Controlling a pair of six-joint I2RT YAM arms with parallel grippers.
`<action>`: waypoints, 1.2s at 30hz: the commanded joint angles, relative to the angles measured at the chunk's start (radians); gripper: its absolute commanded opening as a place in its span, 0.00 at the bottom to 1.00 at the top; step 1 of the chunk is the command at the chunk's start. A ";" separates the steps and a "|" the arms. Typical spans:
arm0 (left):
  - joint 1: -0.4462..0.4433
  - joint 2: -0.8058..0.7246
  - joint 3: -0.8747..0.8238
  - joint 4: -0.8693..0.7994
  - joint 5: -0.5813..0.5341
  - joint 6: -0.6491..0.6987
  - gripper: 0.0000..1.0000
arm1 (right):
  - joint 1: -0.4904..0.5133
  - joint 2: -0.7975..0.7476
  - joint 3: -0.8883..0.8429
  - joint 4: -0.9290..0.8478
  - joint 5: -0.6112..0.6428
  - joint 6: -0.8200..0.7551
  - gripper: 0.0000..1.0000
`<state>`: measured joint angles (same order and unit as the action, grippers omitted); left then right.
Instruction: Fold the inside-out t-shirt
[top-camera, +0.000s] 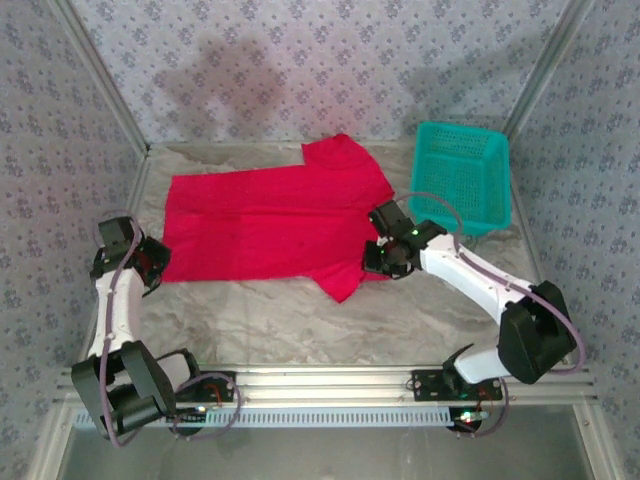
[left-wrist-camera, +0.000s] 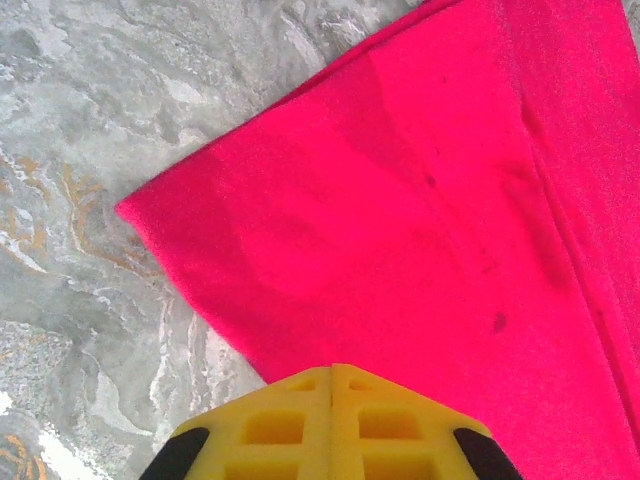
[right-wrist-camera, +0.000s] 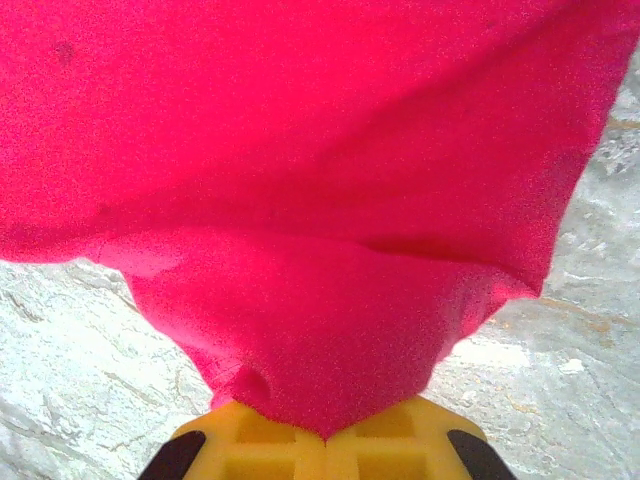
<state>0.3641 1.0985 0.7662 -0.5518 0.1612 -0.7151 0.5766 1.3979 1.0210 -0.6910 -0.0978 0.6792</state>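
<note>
1. At the near-left corner of the t-shirt (top-camera: 265, 225), the left gripper (top-camera: 152, 264) is hovering over the hem. In its wrist view the yellow fingers (left-wrist-camera: 280, 425) are meeting tip to tip with the red edge running in under them, so I am reading this as the gripper being shut above the cloth.
2. On the near-right side, the right gripper (top-camera: 384, 262) is holding the shirt at the near sleeve (top-camera: 345, 282). Its fingers (right-wrist-camera: 270, 445) are clamping shut on a bunched fold of red cloth.
3. With only the right grip holding the near edge and nothing folded over yet, the step in hand is looking like the start of the first lengthwise fold.
4. The next move is calling for the left gripper opening and taking hold of the hem corner while the right one keeps its hold. They should be holding the cloth taut between them so it is not sagging or twisting.
5. The t-shirt is lying spread flat on the middle of the desk (top-camera: 250, 320). Its long axis is running left to right, with the hem pointing left and the shoulders and sleeves pointing right.
6. Further back, the far sleeve (top-camera: 340, 152) is sticking out toward the far side, and the teal basket (top-camera: 460, 175) is standing at the far right, near the shirt's shoulder end.
</note>
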 joint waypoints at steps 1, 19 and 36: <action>-0.004 -0.003 0.025 -0.023 0.034 0.021 0.08 | -0.014 -0.023 0.021 -0.038 0.017 -0.018 0.00; 0.017 0.347 0.104 -0.041 -0.128 0.063 0.51 | -0.042 -0.006 -0.031 0.036 -0.063 -0.042 0.00; 0.007 0.587 0.142 0.058 -0.128 0.029 0.14 | -0.092 0.008 -0.046 0.049 -0.128 -0.042 0.00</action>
<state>0.3782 1.6421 0.9089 -0.5133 0.0250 -0.6792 0.4938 1.4044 0.9840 -0.6250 -0.2070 0.6563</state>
